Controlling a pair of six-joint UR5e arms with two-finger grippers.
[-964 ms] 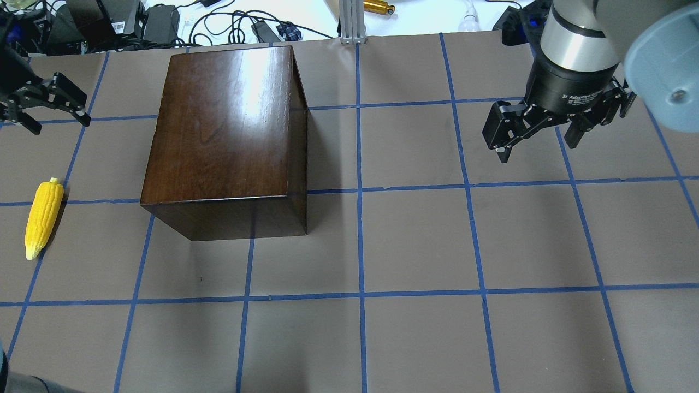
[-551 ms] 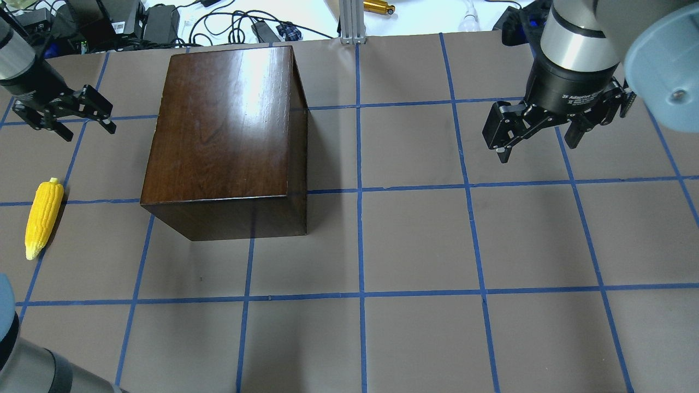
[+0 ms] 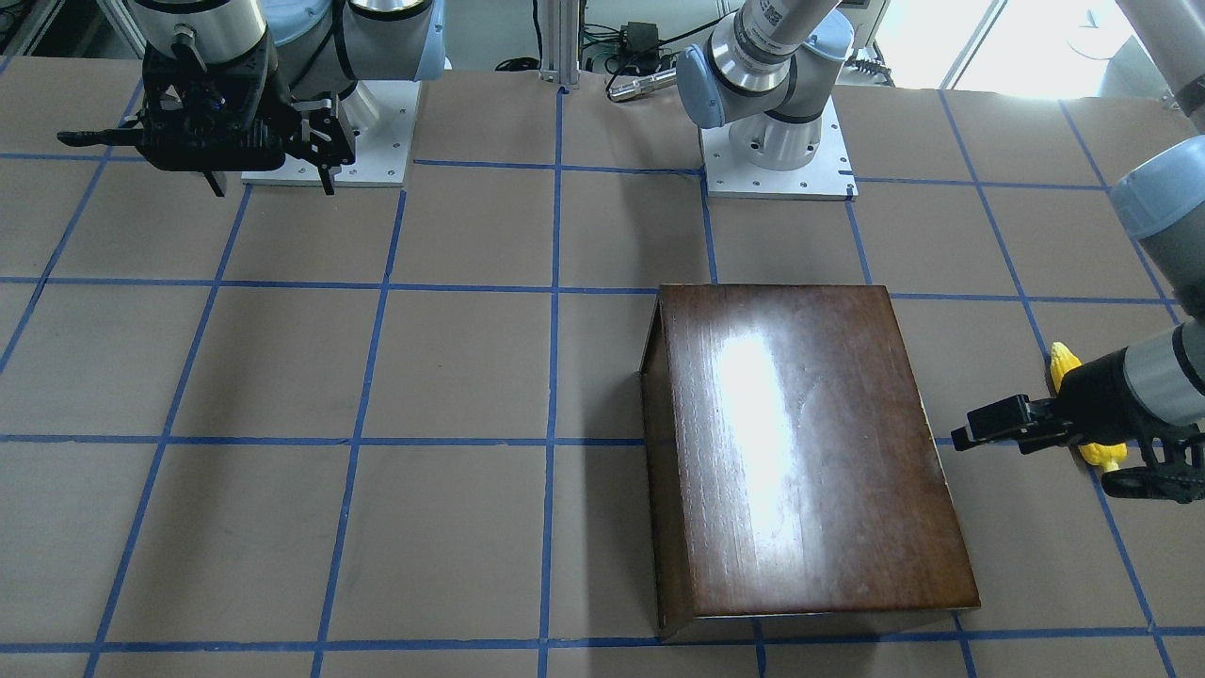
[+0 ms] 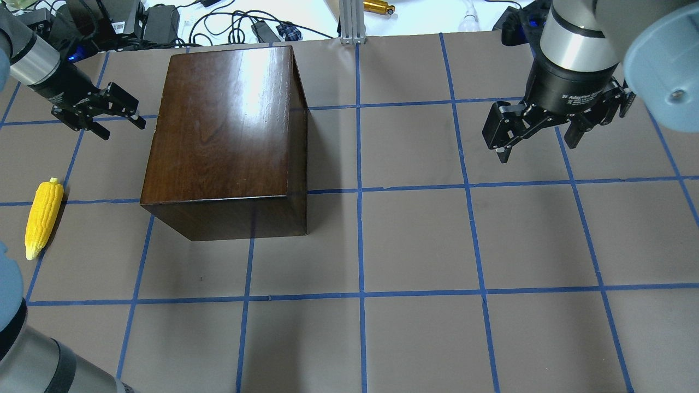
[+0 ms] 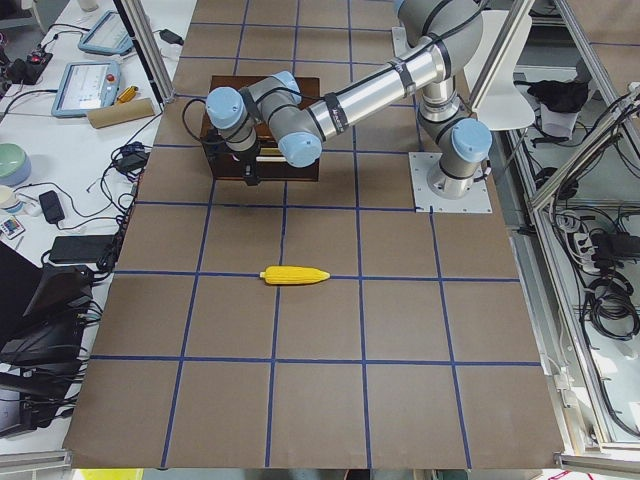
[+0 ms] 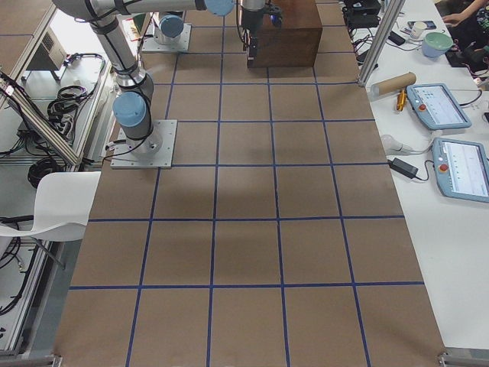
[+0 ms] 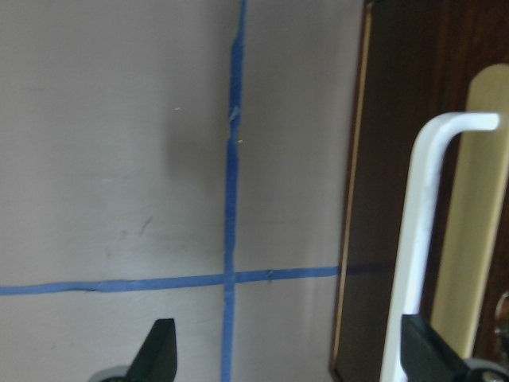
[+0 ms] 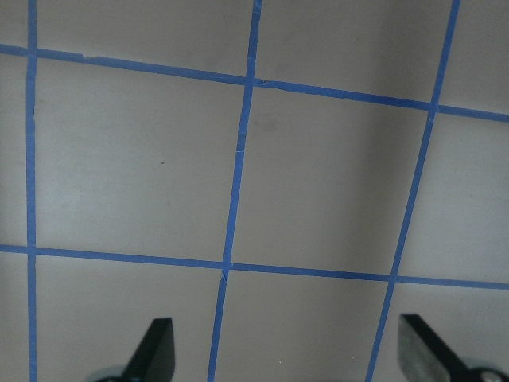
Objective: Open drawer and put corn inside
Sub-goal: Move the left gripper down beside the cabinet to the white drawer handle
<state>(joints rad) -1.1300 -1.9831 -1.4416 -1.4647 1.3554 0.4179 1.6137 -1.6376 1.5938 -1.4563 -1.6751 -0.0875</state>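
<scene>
**Asker:** Where is the drawer sitting, and is it opening?

**Describer:** The drawer [image 7: 394,175] is sitting shut in the dark wooden box [image 4: 224,125], with its white handle [image 7: 421,239] facing the robot's left. The corn [image 4: 42,217] is lying on the bench [image 4: 415,240], well apart from the box on that same side.

**Asker:** What are the end effectors doing?

**Describer:** The left end effector [image 4: 123,130] is hanging just beside the box, fingers spread and nothing between them. The right end effector [image 4: 537,152], also spread and empty, is hovering over bare bench, well apart from the box.

**Asker:** What is threatening the task?

**Describer:** In the left wrist view the handle is lining up with one fingertip, not the gap, so a finger is likely to be butting against it. A crooked pull is also risking dragging the whole box, which nothing is bracing.
</scene>
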